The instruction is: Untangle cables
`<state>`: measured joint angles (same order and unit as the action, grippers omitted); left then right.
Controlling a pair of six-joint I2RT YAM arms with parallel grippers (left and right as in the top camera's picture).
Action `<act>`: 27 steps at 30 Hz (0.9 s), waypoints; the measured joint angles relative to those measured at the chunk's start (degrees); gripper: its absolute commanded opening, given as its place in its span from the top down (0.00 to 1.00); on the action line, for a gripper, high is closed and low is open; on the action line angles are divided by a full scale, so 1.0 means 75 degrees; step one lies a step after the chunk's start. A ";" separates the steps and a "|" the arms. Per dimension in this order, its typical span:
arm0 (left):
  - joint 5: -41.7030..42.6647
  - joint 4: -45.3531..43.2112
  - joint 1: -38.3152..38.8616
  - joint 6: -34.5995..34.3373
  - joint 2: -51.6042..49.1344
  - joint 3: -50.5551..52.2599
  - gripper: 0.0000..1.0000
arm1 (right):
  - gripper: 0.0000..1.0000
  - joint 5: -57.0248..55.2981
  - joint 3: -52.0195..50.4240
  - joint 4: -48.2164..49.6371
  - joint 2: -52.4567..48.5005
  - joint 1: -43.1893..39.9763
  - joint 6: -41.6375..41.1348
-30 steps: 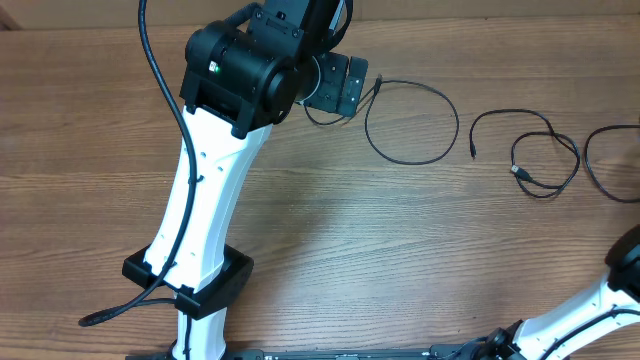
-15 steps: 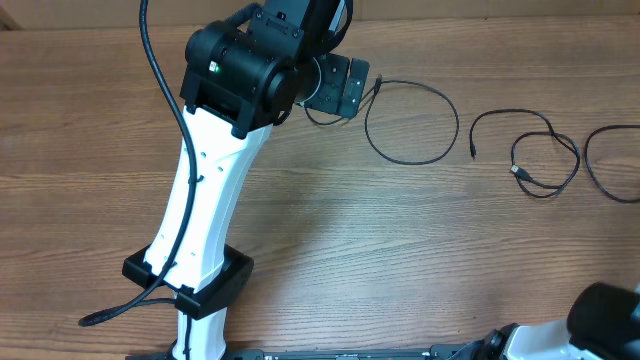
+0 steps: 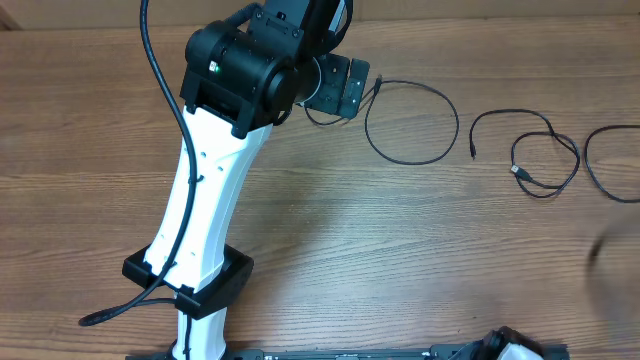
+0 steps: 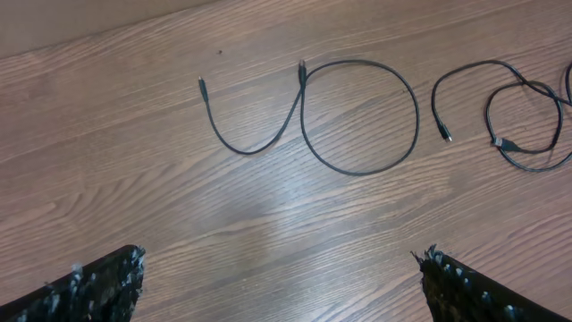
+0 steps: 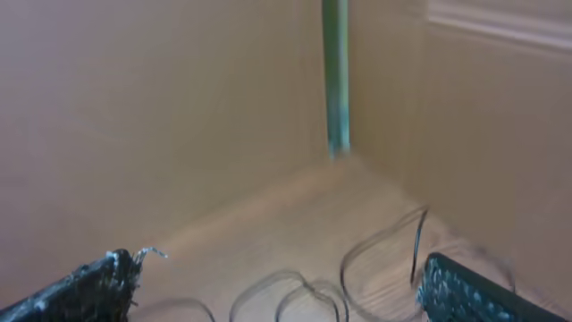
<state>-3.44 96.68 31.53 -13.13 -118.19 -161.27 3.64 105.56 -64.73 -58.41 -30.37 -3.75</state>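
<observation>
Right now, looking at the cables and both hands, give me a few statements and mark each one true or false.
1. The left hand is open and holds nothing. True.
2. The looped cable is pinched in the left hand. False: it lies flat on the wooden table, away from the fingers.
3. The looped cable lies across the middle cable. False: bare wood shows between them.
4. The right hand is open. True.
</observation>
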 measured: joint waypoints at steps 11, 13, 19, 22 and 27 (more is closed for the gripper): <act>0.0029 0.0000 0.0003 0.0003 0.0000 0.0000 0.01 | 0.00 -0.0434 -0.5319 0.2541 -0.0565 -0.0003 -0.0790; 0.0029 0.0000 0.0000 0.0003 0.0000 0.0000 0.01 | 0.00 -0.0475 -0.5820 0.2964 -0.1279 -0.0003 -0.1005; 0.0029 0.0000 0.0003 0.0003 0.0000 0.0000 0.00 | 0.00 -0.0388 -0.5980 0.3946 -0.3631 0.0000 -0.1376; 0.0029 0.0000 0.0000 0.0003 0.0000 0.0000 0.00 | 0.00 -0.0344 -0.5983 0.4281 -0.4715 -0.0003 -0.1480; 0.0029 0.0000 0.0000 0.0003 0.0000 0.0000 0.01 | 0.02 -0.0338 -0.5983 0.4383 -0.5557 -0.0003 -0.1591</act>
<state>-3.22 96.68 31.53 -13.10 -118.19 -161.27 1.10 60.69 -31.86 -100.09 -30.39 -15.68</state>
